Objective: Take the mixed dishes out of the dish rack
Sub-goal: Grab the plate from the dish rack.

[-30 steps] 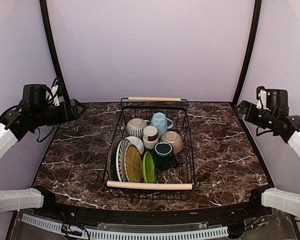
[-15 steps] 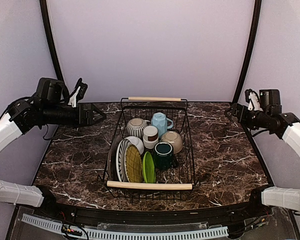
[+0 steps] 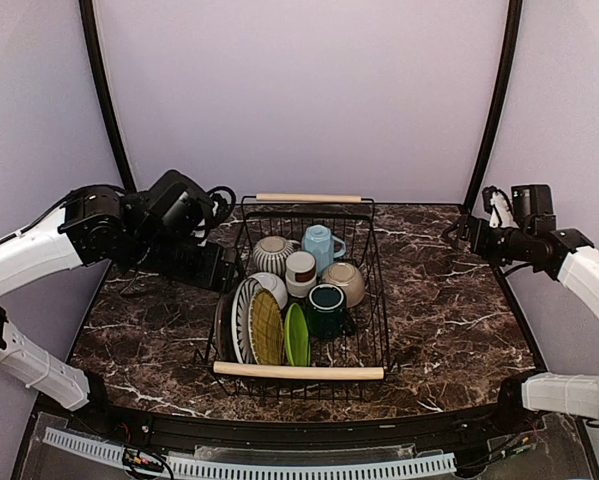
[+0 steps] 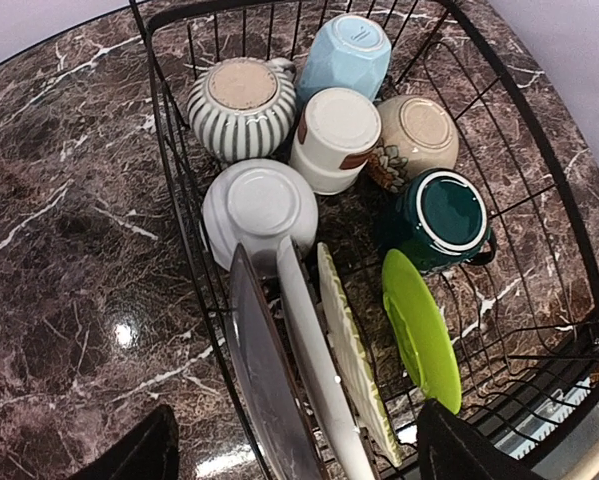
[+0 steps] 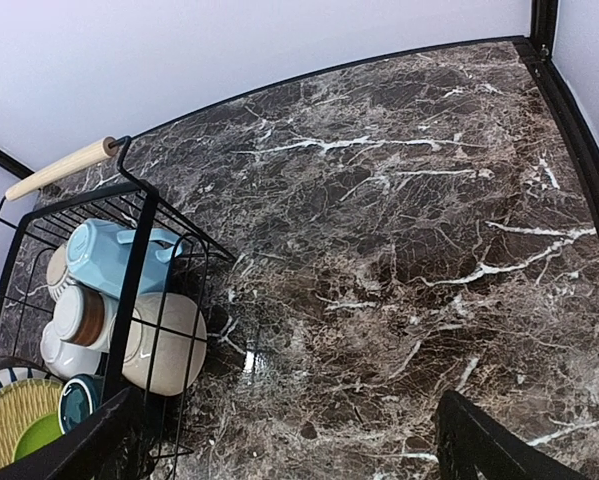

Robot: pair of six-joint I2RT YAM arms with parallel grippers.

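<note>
Two robot arms and a loaded dish rack (image 3: 378,292), a black wire basket with wooden handles, standing mid-table on dark marble (image 3: 449,310). I judge this the opening step, the reach for a first dish, as every dish sits inside the rack and none is on the table. My left gripper (image 4: 297,452) hovers above the rack's near-left part, over four plates standing on edge: dark plate (image 4: 264,390), white-patterned plate (image 4: 314,370), olive plate (image 4: 354,360) and green plate (image 4: 419,330), in that order from the left wall inward. Beyond them, upside down, are a white bowl (image 4: 257,205), a grey-striped mug (image 4: 241,105), a light-blue mug (image 4: 344,50), a small white-brown cup (image 4: 334,135), a beige bowl (image 4: 414,135) and a dark-teal mug (image 4: 439,215). My left fingers (image 4: 144,455) are spread wide, straddling the plate row from above, touching and holding nothing. My right gripper (image 5: 279,445) hangs over bare table, well to the right of the rack, its fingers also spread and empty. The next move, I think, calls for lowering the left fingers onto one plate's upper rim, pinching it, then lifting straight up so it clears its neighbours and the wires.
</note>
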